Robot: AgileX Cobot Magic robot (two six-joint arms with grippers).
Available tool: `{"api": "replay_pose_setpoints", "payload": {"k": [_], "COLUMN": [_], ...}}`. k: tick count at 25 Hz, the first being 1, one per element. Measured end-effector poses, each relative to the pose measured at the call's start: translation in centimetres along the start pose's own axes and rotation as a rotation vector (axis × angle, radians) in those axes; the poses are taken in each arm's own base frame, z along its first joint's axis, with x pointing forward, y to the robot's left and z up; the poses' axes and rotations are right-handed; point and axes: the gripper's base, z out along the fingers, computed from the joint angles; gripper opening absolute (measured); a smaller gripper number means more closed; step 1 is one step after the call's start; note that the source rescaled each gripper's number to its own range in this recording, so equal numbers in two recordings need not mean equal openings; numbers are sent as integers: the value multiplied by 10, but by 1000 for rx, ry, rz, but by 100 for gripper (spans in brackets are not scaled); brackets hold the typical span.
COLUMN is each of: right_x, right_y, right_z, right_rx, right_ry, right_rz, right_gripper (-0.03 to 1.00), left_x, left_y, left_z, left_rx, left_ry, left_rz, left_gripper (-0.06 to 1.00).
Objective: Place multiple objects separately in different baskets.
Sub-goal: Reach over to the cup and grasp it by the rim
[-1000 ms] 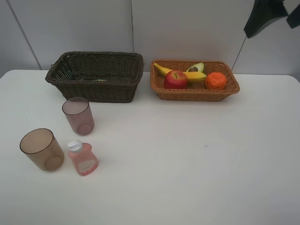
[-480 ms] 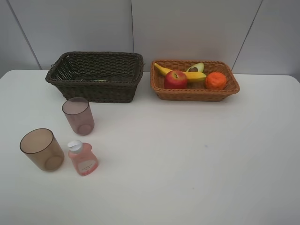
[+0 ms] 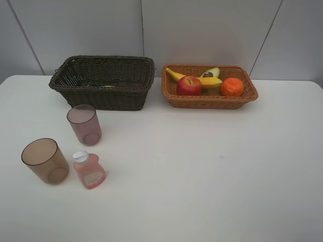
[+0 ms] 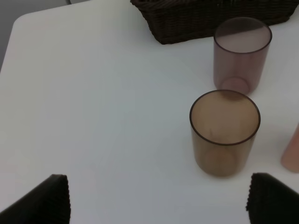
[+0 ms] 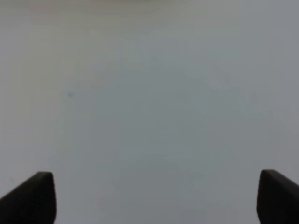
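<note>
The light tan basket point(image 3: 209, 103) holds a yellow banana point(image 3: 198, 80), a red apple point(image 3: 189, 85), an orange tangerine point(image 3: 232, 86) and a halved avocado point(image 3: 211, 73). Left of it stands the dark brown basket point(image 3: 108, 97). On the table in front of that are two translucent cups point(image 3: 85, 124) point(image 3: 44, 160) and a pink bottle point(image 3: 90, 171). Neither arm shows in the exterior view. My left gripper point(image 4: 161, 205) is open, set back from the nearer cup point(image 4: 224, 133), with the other cup point(image 4: 242, 53) and the dark basket point(image 4: 210, 16) behind. My right gripper point(image 5: 154, 200) is open over a plain pale surface.
The white table point(image 3: 202, 171) stretches from the baskets to its front edge. Grey wall panels point(image 3: 202, 30) rise right behind the baskets. In the left wrist view, the pink bottle point(image 4: 292, 149) shows only at the picture's edge.
A dark part of the right arm at the upper right of the exterior view one second ago has left that view. The objects have not moved.
</note>
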Motion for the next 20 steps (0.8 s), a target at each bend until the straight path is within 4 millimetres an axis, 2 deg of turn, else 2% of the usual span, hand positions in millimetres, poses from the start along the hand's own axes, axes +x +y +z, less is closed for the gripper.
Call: {"api": "replay_pose_setpoints", "payload": {"k": [4, 13, 20], "right_x": [20, 45, 49], "right_y": [2, 5, 5], "right_z": [-3, -28, -31], "right_rx": [1, 8, 7], "right_ry": [-50, -263, -299], "right_rz": [38, 54, 54], "right_gripper": [85, 85, 85], "left_x": [0, 0, 0], "left_y": [0, 0, 0], "left_z": [0, 0, 0], "left_rx": [0, 0, 0], "left_ry": [0, 0, 0], "left_rz": [0, 0, 0], "left_gripper": [100, 100, 100]}}
